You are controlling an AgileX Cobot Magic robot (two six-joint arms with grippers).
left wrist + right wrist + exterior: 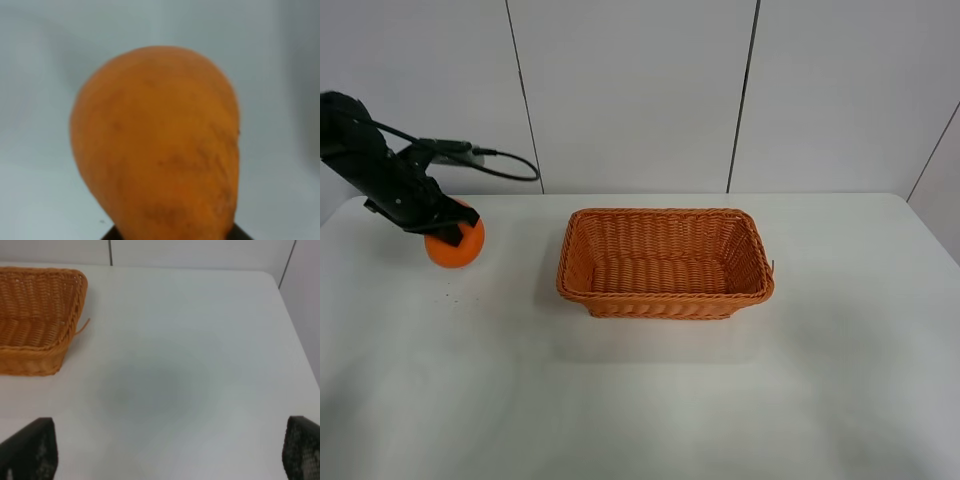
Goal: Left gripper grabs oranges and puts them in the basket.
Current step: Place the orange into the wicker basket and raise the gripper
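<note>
The orange is over the far left of the white table. My left gripper reaches it from the upper left, and its black jaws cover the fruit's top. In the left wrist view the orange fills the frame, close between the dark finger bases, so the gripper looks shut on it. The fruit hangs clear above the table. The wicker basket stands empty at the table's middle, well to the right of the orange. My right gripper is open over bare table.
The white table ends at a panelled wall behind. A black cable loops from the left arm over the table's back edge. The basket's corner shows in the right wrist view. The right arm is out of the exterior view.
</note>
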